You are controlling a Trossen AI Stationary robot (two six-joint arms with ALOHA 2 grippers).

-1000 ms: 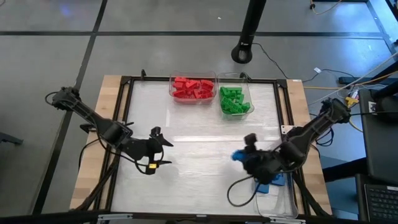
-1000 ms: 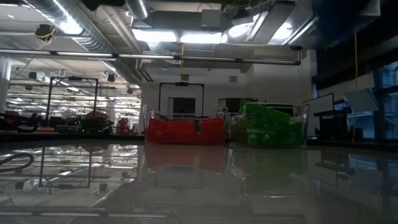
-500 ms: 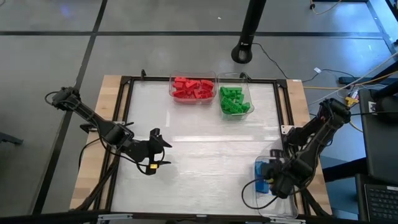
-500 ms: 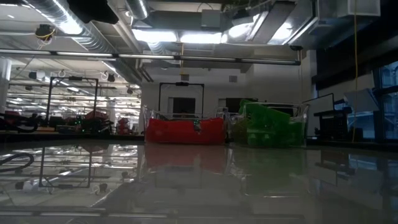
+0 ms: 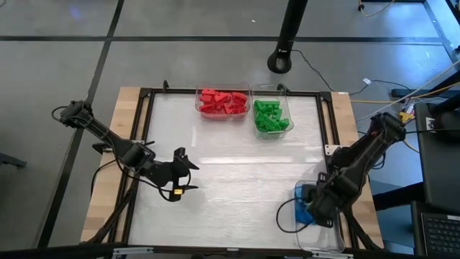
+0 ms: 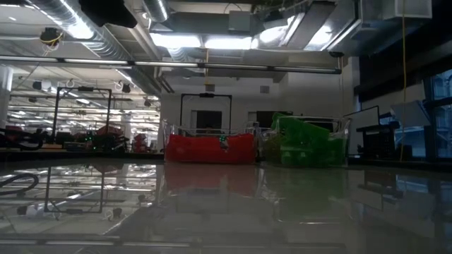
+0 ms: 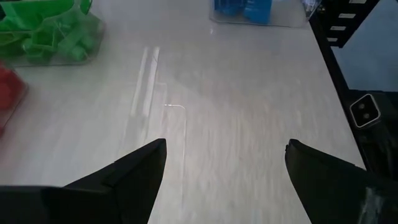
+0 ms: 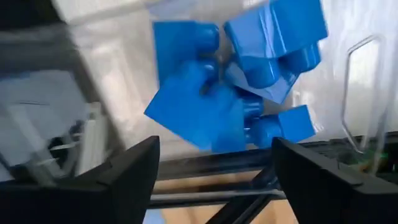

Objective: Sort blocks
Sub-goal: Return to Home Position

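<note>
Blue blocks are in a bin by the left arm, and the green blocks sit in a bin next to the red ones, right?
Not the left arm. The high view shows the blue blocks in a bin under the right gripper, on the right arm's side; the left gripper hovers across the table. The green blocks do sit next to the red blocks.

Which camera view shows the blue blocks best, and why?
Right wrist view: the blue blocks fill it, studs visible. High view shows a sliver beside the right arm; left wrist view shows them far off; low view, none.
</note>
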